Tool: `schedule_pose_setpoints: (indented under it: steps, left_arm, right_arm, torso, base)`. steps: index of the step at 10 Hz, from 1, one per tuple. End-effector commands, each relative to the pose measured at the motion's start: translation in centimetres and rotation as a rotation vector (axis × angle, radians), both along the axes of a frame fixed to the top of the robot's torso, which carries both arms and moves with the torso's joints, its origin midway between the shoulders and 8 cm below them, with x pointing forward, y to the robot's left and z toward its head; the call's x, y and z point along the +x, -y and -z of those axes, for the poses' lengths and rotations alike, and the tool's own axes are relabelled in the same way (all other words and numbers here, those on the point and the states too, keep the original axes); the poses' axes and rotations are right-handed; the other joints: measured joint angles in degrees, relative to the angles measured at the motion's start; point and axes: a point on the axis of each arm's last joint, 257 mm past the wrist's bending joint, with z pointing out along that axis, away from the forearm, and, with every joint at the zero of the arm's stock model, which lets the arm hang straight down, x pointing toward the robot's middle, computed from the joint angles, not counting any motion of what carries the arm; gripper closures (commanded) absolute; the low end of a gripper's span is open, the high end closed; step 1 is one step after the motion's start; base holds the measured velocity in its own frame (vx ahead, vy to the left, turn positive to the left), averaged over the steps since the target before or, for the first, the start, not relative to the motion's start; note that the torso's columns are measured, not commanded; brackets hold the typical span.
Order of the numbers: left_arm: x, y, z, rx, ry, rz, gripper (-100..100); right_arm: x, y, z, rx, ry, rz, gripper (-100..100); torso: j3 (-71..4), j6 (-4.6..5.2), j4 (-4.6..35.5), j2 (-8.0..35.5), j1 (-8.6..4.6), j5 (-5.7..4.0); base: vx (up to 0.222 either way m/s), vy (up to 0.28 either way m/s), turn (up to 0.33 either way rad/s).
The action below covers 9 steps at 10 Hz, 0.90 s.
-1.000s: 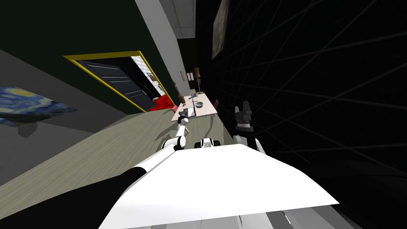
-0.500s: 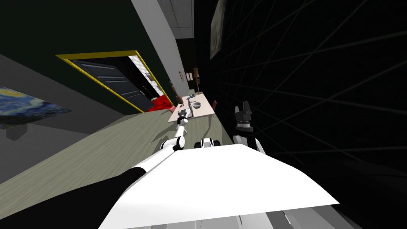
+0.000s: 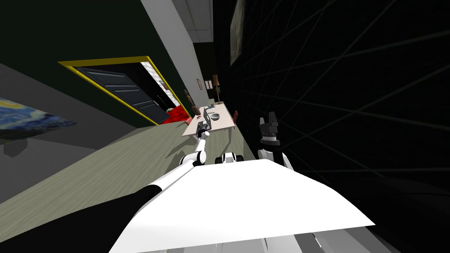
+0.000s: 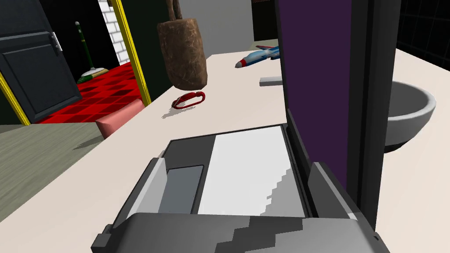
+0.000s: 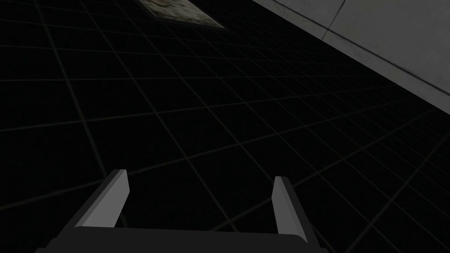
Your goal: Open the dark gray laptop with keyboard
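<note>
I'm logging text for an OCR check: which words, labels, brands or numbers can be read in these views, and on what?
None can be read.
laptop: the purple screen and the white keyboard area bear no letters, key legends or brand.
toy plane: no readable marking.
blue painting: swirls of colour only, no lettering visible.

White arms (image 3: 188, 159), dark joints; grey blade fingers (image 5: 288, 206) on dark boxes
</note>
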Motion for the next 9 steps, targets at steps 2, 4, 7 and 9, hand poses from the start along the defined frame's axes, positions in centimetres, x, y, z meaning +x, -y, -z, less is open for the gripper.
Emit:
schedule_pose_setpoints:
  steps: [2, 4, 7, 9]
  left_arm:
    - [0.0, 4.9, 1.7, -0.069, -0.012, 0.043, -100]
    - [-0.1, 6.6, 2.2, -0.094, -0.015, 0.057, -100]
    - [-0.1, 7.1, 2.4, -0.102, -0.016, 0.060, -100]
    - [-0.5, 6.7, 2.7, -0.138, 0.000, 0.046, 100]
  right_arm:
    - [0.0, 0.0, 0.0, 0.000, 0.000, 0.000, 0]
    - [0.0, 0.0, 0.0, 0.000, 0.000, 0.000, 0]
    - [0.0, 0.0, 0.0, 0.000, 0.000, 0.000, 0]
    - [0.0, 0.0, 0.0, 0.000, 0.000, 0.000, 0]
  torso:
    - [-0.05, 0.07, -0.06, -0.08, -0.19, -0.02]
    - [-0.07, 0.02, -0.09, -0.10, -0.25, -0.04]
    - [0.00, -0.11, 0.01, 0.00, -0.13, -0.06]
    - [0.00, -0.15, 0.01, -0.01, -0.08, -0.04]
  base:
    - [0.002, -0.009, -0.009]
    - [0.001, -0.007, -0.003]
    - [0.001, -0.002, 0.000]
    - [0.000, 0.019, -0.060]
